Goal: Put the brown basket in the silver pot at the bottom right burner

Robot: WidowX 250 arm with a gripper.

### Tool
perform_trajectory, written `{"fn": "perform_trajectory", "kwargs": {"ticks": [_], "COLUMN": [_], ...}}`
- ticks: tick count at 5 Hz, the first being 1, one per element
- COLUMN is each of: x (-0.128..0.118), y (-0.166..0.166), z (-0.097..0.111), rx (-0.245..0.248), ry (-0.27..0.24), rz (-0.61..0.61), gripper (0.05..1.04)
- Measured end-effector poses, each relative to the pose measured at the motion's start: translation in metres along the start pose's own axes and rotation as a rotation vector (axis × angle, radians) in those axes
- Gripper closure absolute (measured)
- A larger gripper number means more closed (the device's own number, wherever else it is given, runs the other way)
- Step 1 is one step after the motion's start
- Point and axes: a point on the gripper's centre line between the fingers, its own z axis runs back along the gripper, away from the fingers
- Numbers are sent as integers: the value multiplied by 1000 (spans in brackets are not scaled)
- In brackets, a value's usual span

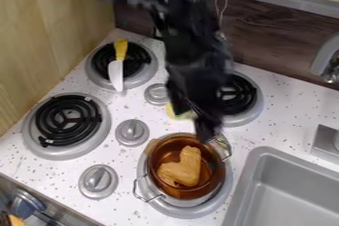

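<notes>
Basket [164, 156]: one, brown, round, glossy, with open top; upright, mouth facing up, a tan, lumpy piece lying within. Seated inside the pot, directly on the near side of the hand [206, 132].
Pot [182, 201]: one, silver, round, with two thin wire handles on opposite sides, one close beside the hand, the other farther off to the near left. Upright, enclosing the lower part of the basket.
Burner [192, 213]: bottom right, silver rim showing around the pot, near side of the hand.
</notes>
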Motion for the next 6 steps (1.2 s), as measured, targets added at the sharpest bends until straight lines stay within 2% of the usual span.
{"fn": "perform_trajectory", "kwargs": {"ticks": [1,2,3,4,5,6], "x": [-1,-6,-24,-65,-96,-123], "y": [29,55,82,108,122,133], "z": [3,3,11,15,13,18], "rx": [74,121,108,47,91,130], "ry": [-23,5,123,145,135,102], "rz": [27,93,34,38,42,91], "gripper": [83,83,83,83,83,83]}}
